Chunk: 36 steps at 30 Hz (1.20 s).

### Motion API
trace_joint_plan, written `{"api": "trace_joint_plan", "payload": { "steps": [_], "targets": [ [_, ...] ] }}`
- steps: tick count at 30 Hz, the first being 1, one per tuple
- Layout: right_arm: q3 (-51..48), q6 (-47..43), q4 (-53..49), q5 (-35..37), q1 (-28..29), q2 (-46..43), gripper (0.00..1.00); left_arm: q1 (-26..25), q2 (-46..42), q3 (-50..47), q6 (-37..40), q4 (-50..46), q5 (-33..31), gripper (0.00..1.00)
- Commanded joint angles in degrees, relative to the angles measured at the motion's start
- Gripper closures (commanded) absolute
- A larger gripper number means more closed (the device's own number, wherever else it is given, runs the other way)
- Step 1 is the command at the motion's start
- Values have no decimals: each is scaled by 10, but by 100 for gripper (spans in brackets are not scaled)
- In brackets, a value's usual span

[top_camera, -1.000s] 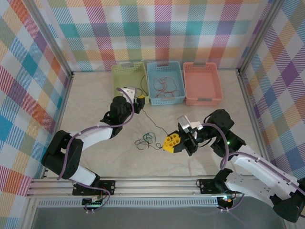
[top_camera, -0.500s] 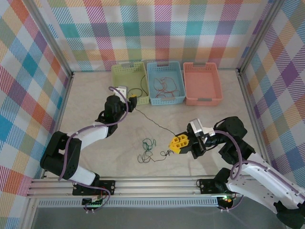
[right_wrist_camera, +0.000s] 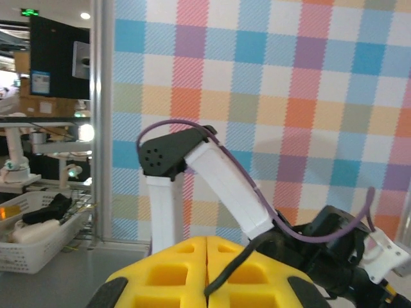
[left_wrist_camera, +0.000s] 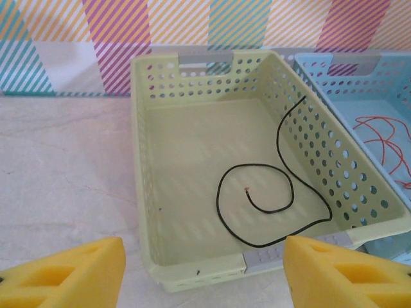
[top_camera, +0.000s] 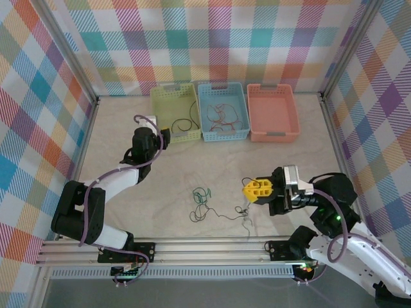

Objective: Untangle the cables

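My left gripper (top_camera: pixel 163 136) (left_wrist_camera: pixel 205 282) is open with nothing between its yellow fingers (left_wrist_camera: pixel 64 276), just in front of the green basket (top_camera: pixel 173 96) (left_wrist_camera: pixel 138 160). A black cable (top_camera: pixel 183 125) (left_wrist_camera: pixel 257 192) lies coiled in that basket, one end up the right wall. Red cables (top_camera: pixel 221 115) (left_wrist_camera: pixel 385 138) lie in the blue basket (top_camera: pixel 221 86). A loose tangle of green and black cables (top_camera: pixel 200 196) lies mid-table. My right gripper (top_camera: pixel 247 191) (right_wrist_camera: pixel 207 292) is shut on a black cable (top_camera: pixel 244 212) (right_wrist_camera: pixel 241 263) that hangs down and trails to the tangle.
An orange basket (top_camera: pixel 273 90) stands to the right of the blue one at the back. Checkered walls close in the table on three sides. The left arm (right_wrist_camera: pixel 218 179) shows in the right wrist view.
The taut black cable between the two grippers is gone. My left gripper opened wider and drew back to the left. My right gripper moved right and slightly up, pulling its black cable away from the tangle.
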Motion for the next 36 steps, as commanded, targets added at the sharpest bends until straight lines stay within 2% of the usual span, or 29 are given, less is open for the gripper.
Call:
{"api": "trace_joint_plan", "payload": {
  "steps": [1,5,9,12,18,25,31,36],
  "targets": [
    [0,-17,-18,58,1,31,100,5,-28,-8,-22,-4,24,34],
    [-1,3,6,121,1,60,100,5,-85,-29,-51,-13,104,33],
    [11,19,21,223,1,92,100,2,-171,-56,-84,-34,239,32],
    [27,26,33,277,-3,121,100,-19,-223,-83,-94,-37,329,31],
    [83,47,36,305,-21,188,100,-117,-254,-79,-20,-120,369,27],
    [166,76,19,297,-65,253,100,-153,-205,-45,14,-148,439,24],
    [216,94,15,265,-87,301,100,-193,-134,-6,47,-180,454,23],
    [242,97,15,262,-105,333,100,-211,-119,9,56,-185,470,23]
  ]
}}
